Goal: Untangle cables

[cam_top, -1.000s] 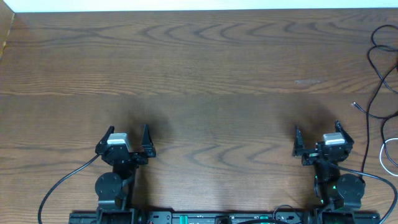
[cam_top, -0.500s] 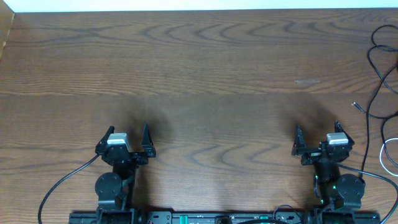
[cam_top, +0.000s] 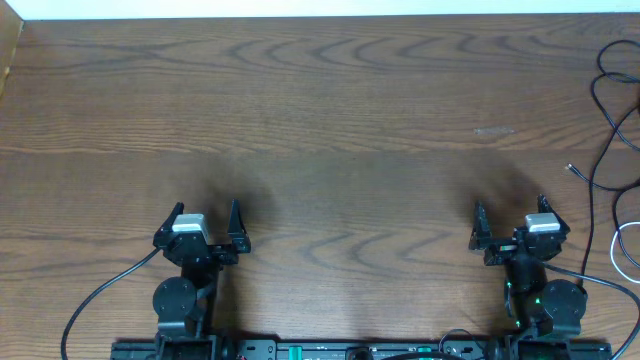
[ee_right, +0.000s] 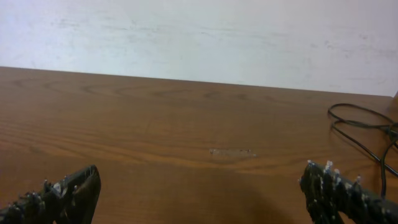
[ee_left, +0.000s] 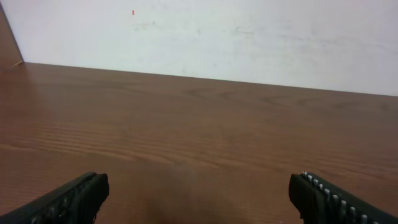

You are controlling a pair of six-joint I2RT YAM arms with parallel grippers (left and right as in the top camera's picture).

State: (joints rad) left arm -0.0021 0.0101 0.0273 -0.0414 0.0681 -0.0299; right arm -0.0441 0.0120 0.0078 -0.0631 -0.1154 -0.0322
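Note:
A thin black cable (cam_top: 606, 120) lies looped at the table's far right edge, its small plug end (cam_top: 572, 170) pointing left. Part of it shows in the right wrist view (ee_right: 360, 127). A white cable (cam_top: 616, 252) curves at the right edge near the front, partly out of frame. My left gripper (cam_top: 207, 218) is open and empty at the front left, far from the cables. My right gripper (cam_top: 510, 215) is open and empty at the front right, left of both cables.
The wooden table (cam_top: 320, 130) ends at a pale wall along the far edge (ee_left: 205, 37). A faint pale scuff (cam_top: 493, 130) marks the wood ahead of the right gripper. Thicker black arm wires trail at the front left (cam_top: 100, 300).

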